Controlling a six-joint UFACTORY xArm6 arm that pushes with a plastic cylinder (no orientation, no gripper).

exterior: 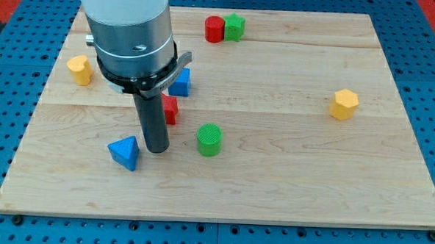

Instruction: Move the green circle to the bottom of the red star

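The green circle (209,139) is a short green cylinder standing a little below the board's middle. The red star (170,109) lies up and to the left of it, partly hidden behind my rod. My tip (156,149) rests on the board just left of the green circle, with a small gap between them, and below the red star. A blue triangle (124,152) lies close to the tip's left.
A blue block (181,82) sits behind the rod above the red star. A red cylinder (214,29) and a green star (234,26) touch at the view's top. Yellow blocks lie at the left (79,69) and right (344,104). The wooden board (274,183) ends at blue pegboard.
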